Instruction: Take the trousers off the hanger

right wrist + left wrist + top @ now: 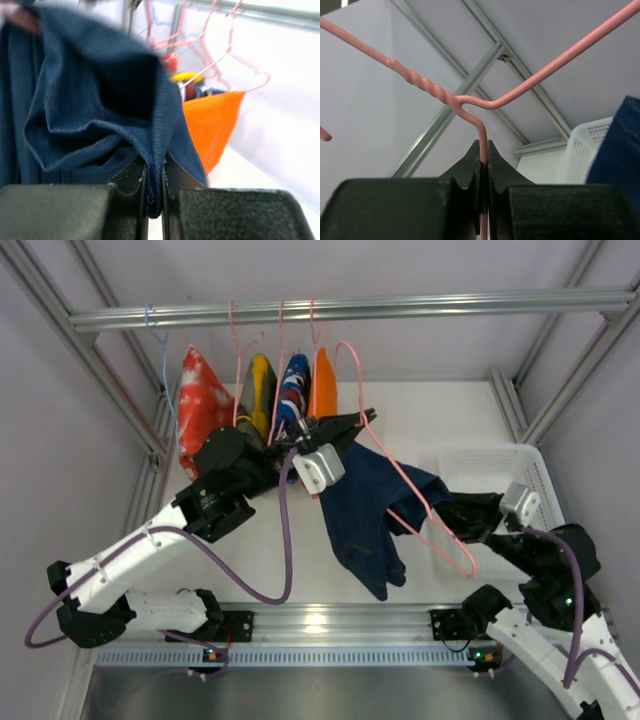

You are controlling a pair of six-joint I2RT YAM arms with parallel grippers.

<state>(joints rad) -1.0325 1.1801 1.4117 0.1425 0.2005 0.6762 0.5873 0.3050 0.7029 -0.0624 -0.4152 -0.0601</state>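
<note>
The dark navy trousers (362, 512) hang draped over the pink wire hanger (409, 483), which is off the rail and tilted down to the right above the table. My left gripper (352, 424) is shut on the hanger's wire just below its twisted neck (483, 142). My right gripper (443, 508) is shut on a fold of the trousers' edge (155, 180), at the trousers' right side next to the hanger's lower arm. The trousers also show at the right edge of the left wrist view (619, 150).
A metal rail (400, 308) at the back holds a red and white garment (200, 400), a yellow one (262, 382), a blue patterned one (294, 382), an orange one (322, 388) and a pale blue hanger (158, 335). A white basket (520, 462) stands at the right.
</note>
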